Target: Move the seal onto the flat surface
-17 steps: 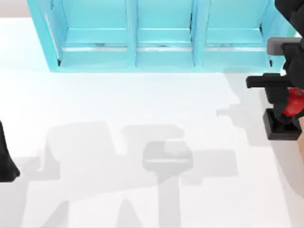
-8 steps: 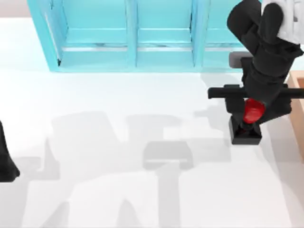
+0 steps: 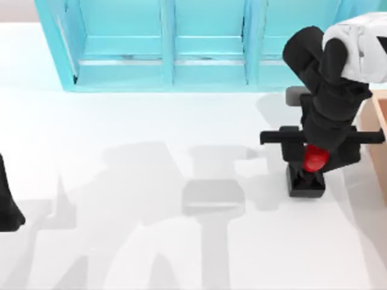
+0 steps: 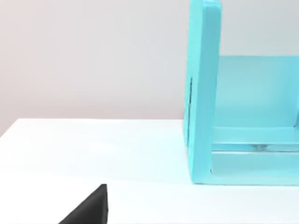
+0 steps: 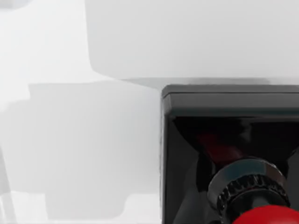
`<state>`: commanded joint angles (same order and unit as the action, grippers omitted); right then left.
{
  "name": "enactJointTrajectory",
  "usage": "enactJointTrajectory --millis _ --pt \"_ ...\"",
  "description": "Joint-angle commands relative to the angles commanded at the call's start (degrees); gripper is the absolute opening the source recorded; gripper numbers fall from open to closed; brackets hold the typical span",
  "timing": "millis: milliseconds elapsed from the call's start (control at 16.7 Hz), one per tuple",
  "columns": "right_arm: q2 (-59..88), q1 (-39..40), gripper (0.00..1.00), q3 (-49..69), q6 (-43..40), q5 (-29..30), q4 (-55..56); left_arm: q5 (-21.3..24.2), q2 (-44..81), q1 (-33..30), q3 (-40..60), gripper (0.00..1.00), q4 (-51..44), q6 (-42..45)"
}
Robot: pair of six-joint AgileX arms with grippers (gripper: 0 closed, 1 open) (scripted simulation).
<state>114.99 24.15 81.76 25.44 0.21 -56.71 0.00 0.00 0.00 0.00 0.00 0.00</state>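
My right tool (image 3: 314, 158) is clamped on the seal (image 3: 307, 176); open tabletop (image 3: 151, 139) lies left, wooden box (image 3: 381, 130) close right.

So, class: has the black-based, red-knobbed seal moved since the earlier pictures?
Yes. The seal, in the right gripper, moved leftward along the fixed turquoise shelf unit.

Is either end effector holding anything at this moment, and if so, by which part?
The right end effector holds the seal, a black square block with a glossy red round knob, by the knob, over the white tabletop. The left arm is parked at the table's left edge.
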Motion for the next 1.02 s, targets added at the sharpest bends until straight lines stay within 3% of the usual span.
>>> enactJointTrajectory --millis 180,960,1020 --pt "0.01 0.0 0.0 -0.04 0.0 0.0 0.05 0.0 0.0 0.0 0.0 1.0 0.0 0.0" --pt "0.01 0.0 0.98 -0.04 0.0 0.0 0.05 0.0 0.0 0.0 0.0 1.0 0.0 0.0" --pt "0.01 0.0 1.0 -0.04 0.0 0.0 0.05 0.0 0.0 0.0 0.0 1.0 0.0 0.0"
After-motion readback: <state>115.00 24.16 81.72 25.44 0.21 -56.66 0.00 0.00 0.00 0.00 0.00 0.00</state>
